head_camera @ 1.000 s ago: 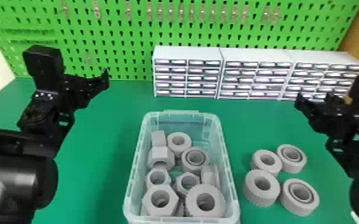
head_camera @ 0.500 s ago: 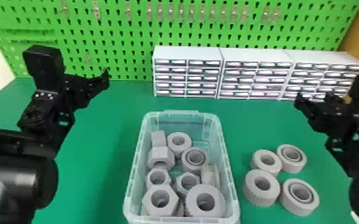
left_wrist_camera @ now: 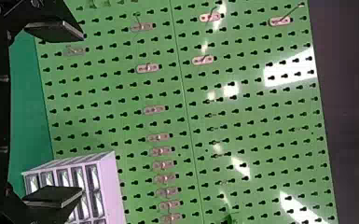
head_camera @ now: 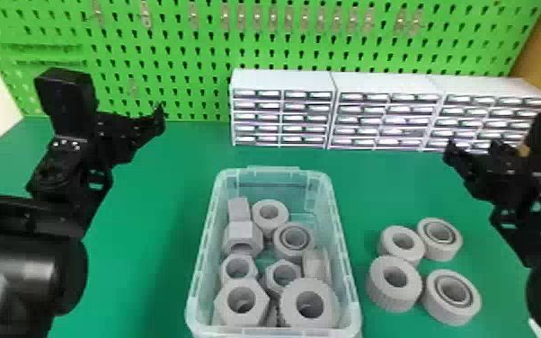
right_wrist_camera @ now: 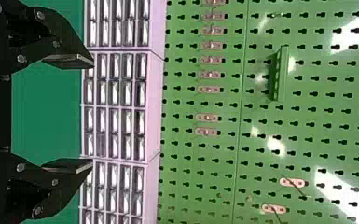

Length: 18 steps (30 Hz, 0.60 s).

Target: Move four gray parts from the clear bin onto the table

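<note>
Left gripper (head_camera: 155, 123), right gripper (head_camera: 472, 150), fingers are gaping wide! Between the pairs, the clear bin (head_camera: 274, 170) is cradling gray parts (head_camera: 241, 230); four other parts (head_camera: 384, 296) are sitting on the table (head_camera: 148, 269), nearer the right fingers.

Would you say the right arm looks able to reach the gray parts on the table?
Probably yes: the right gripper is open, and nothing seems to stand between it and those gray parts.

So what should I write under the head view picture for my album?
Four gray parts sit on the table beside the clear bin.
</note>
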Motion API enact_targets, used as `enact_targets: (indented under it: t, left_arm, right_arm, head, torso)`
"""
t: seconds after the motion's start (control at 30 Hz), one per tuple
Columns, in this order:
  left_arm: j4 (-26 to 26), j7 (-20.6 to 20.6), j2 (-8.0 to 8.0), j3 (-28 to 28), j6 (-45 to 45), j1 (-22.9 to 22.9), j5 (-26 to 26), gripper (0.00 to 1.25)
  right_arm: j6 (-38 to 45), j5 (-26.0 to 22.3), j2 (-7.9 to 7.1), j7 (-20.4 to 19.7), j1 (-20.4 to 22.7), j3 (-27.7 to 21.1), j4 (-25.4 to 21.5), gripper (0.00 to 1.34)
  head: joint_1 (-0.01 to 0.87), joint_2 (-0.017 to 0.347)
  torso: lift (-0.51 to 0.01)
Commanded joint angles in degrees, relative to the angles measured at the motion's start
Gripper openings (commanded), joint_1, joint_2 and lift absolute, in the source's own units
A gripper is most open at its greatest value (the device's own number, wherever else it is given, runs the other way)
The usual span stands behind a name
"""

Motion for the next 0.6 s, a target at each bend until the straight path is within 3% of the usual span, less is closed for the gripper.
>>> enact_targets:
  t: [0.0,0.57]
  left_arm:
    - [0.0,0.0,0.04,0.1,0.0,0.0,0.0,1.12]
    - [0.0,0.0,0.04,0.1,0.0,0.0,0.0,1.12]
  right_arm:
    - [0.0,0.0,0.00,0.0,0.0,0.0,0.0,0.83]
    - [0.1,-0.3,-0.09,0.0,0.1,0.0,0.0,0.83]
  head:
    - [0.686,0.026]
    - [0.686,0.026]
  torso:
    - [-0.050]
    - [-0.050]
